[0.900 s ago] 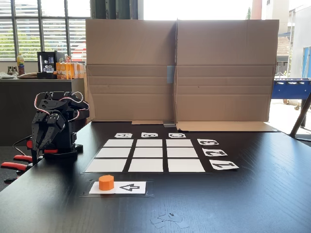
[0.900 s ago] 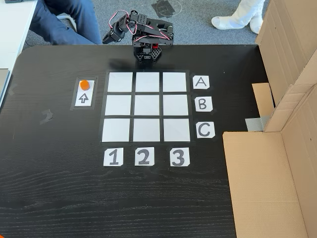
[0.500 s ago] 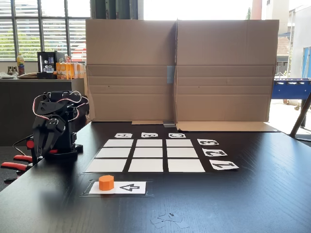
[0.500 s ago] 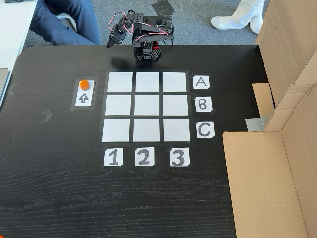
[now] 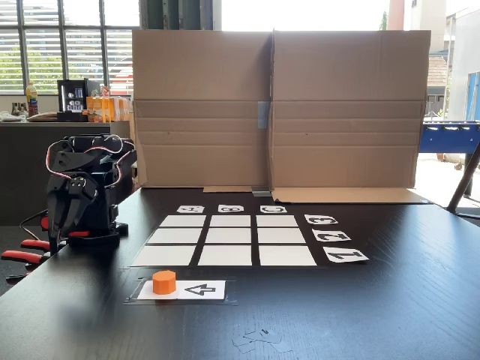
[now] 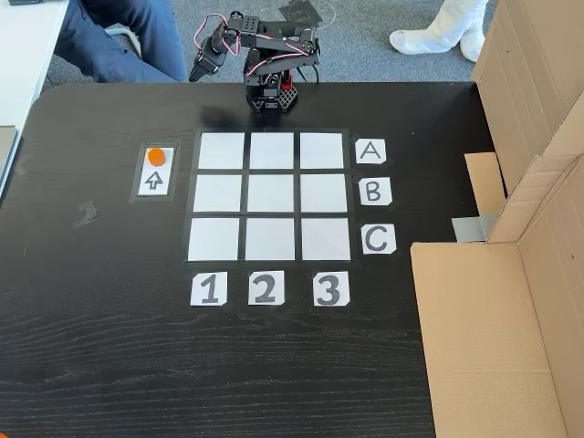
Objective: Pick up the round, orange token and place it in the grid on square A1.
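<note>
Opening stage, reaching not begun. Sitting untouched on the arrow card [image 6: 155, 172], beside square A1 [image 6: 222, 151]: the token [image 6: 156, 155]. End effector [image 6: 197, 71] hanging well apart, grip state impossible to tell. Needing a swing over, then descent.

One fixed view sits low at the black wooden table's [image 5: 390, 300] edge, facing the brown cardboard wall [image 5: 277, 109]. Another looks steeply down from above, perhaps slightly tilted. Both share the 3x3 grid of white paper squares [image 5: 225, 240] [image 6: 269, 195].

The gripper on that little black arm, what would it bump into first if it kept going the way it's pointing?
Probably the black table. The gripper points down and toward the left of the top-down fixed view, well short of the token; depth is hard to judge.
</note>
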